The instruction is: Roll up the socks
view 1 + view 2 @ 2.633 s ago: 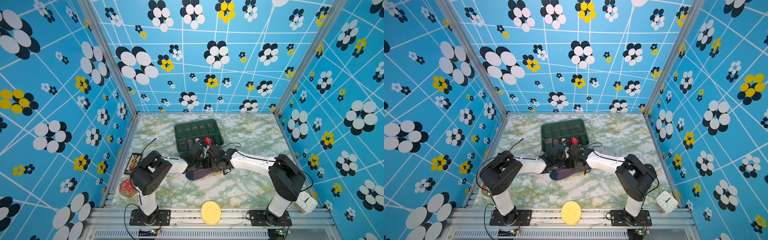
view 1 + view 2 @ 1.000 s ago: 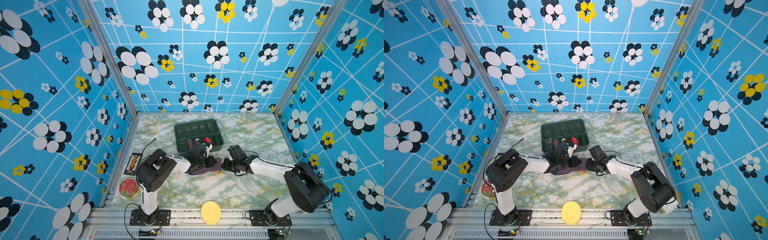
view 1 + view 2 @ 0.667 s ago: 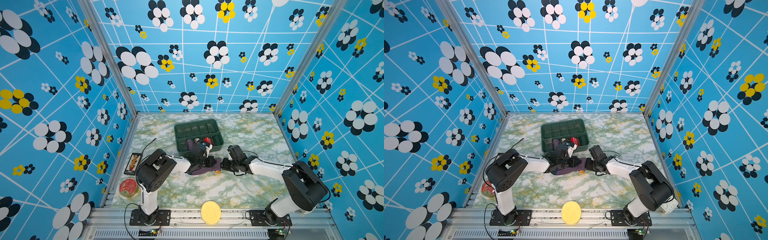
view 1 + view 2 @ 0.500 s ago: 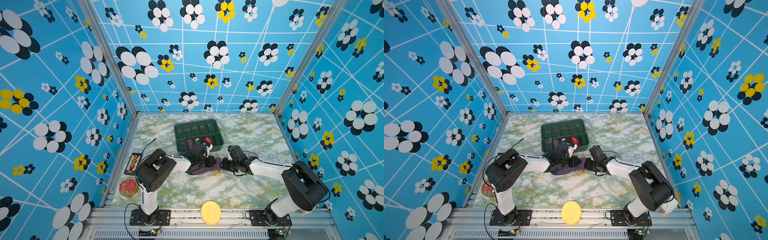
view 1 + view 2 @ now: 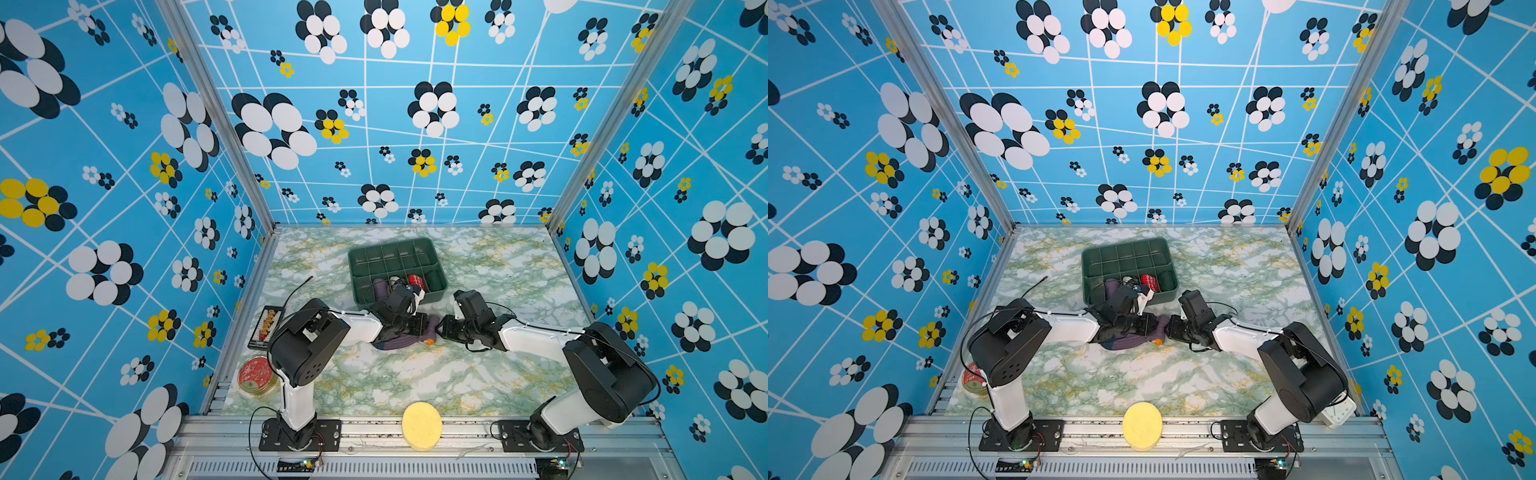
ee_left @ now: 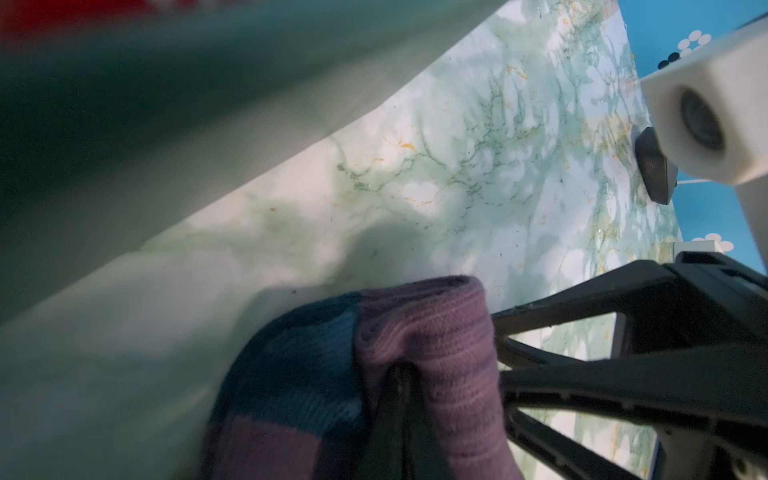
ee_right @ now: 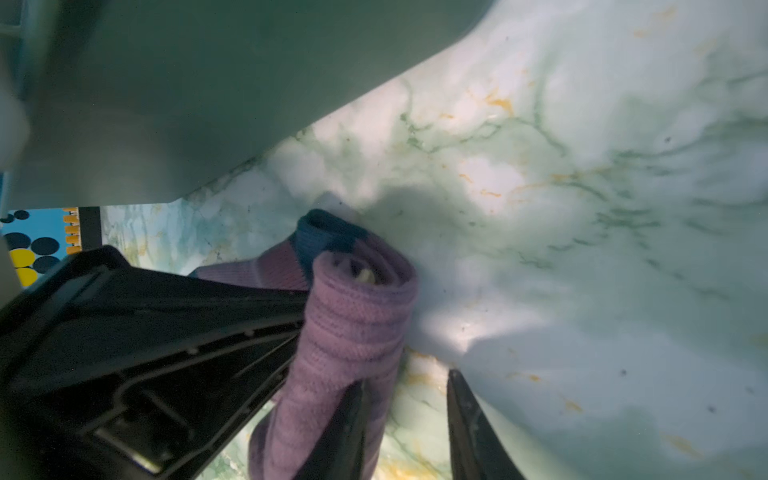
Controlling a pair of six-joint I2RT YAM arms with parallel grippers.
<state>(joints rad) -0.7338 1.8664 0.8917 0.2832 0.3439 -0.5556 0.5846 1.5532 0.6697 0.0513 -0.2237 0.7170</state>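
Observation:
The purple socks [image 5: 401, 341] lie partly rolled on the marble table in front of the green tray, with an orange cuff end [image 5: 428, 341] poking out to the right. In both top views my left gripper [image 5: 415, 324] lies over the socks [image 5: 1128, 338]. The left wrist view shows it [image 6: 401, 374] shut, with purple and dark blue knit [image 6: 436, 340] wrapped round its jaws. My right gripper [image 5: 442, 328] faces it from the right. In the right wrist view it [image 7: 407, 378] stands open. One finger [image 7: 353, 415] presses the roll [image 7: 353, 316] and bare table shows in the gap.
The green divided tray [image 5: 357, 266] stands just behind the grippers and holds a red bundle [image 5: 415, 280] and a purple one [image 5: 379, 286]. A yellow sponge [image 5: 421, 424] lies at the front edge. A red tin [image 5: 257, 374] and a black bead frame [image 5: 266, 326] sit at the left.
The right gripper pulled away to the right of the socks, then crept back left to the roll's end. The left gripper has kept its hold on the socks.

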